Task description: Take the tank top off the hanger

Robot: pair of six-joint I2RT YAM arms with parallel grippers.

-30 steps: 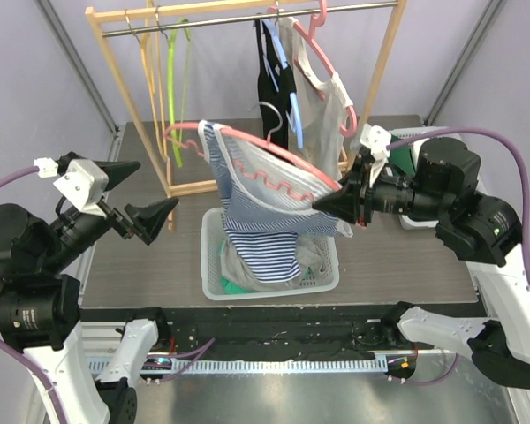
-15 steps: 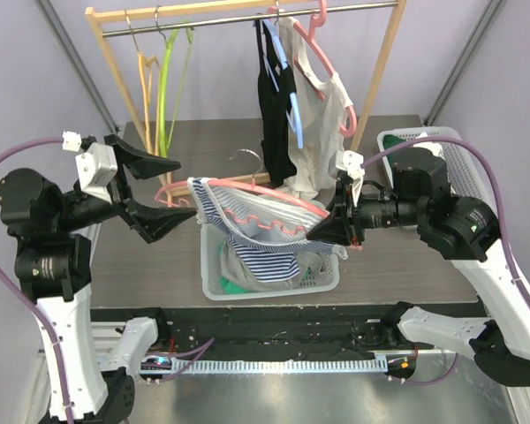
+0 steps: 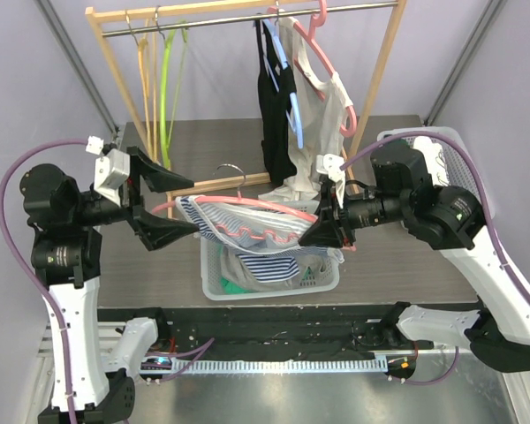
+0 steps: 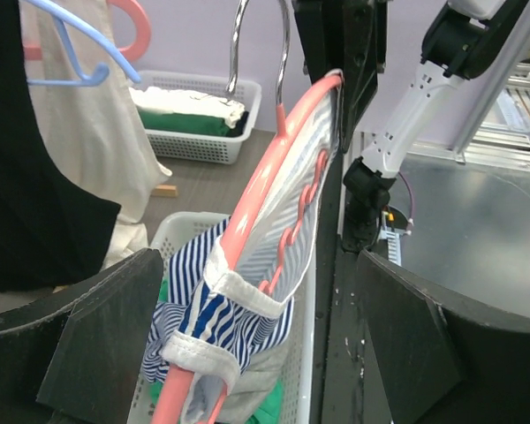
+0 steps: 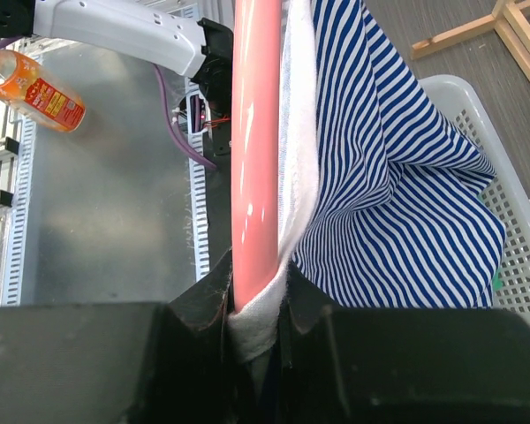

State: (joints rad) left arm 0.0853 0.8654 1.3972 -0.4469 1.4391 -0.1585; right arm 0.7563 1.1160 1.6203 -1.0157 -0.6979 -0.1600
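A blue-and-white striped tank top (image 3: 247, 231) hangs on a pink hanger (image 3: 274, 205), held nearly level above the white basket (image 3: 269, 291). My right gripper (image 3: 322, 231) is shut on the hanger's right end, with the top's white hem pinched in too. In the right wrist view the gripper (image 5: 252, 309) clamps the pink hanger (image 5: 254, 132) beside the striped tank top (image 5: 389, 177). My left gripper (image 3: 190, 208) stands open around the hanger's left end. In the left wrist view that gripper (image 4: 261, 274) brackets the hanger (image 4: 274, 168) and the tank top's strap (image 4: 221, 309) without touching them.
A wooden rack (image 3: 159, 115) at the back carries green and orange hangers (image 3: 166, 88), a black garment (image 3: 274, 115) and a white one (image 3: 322, 97). The basket below holds several clothes. A second basket (image 3: 459, 146) sits at the back right.
My left gripper has swung down and right until its open fingers bracket the hanger's left end. The right gripper has carried the hanger left and lower, tipping it nearer level.
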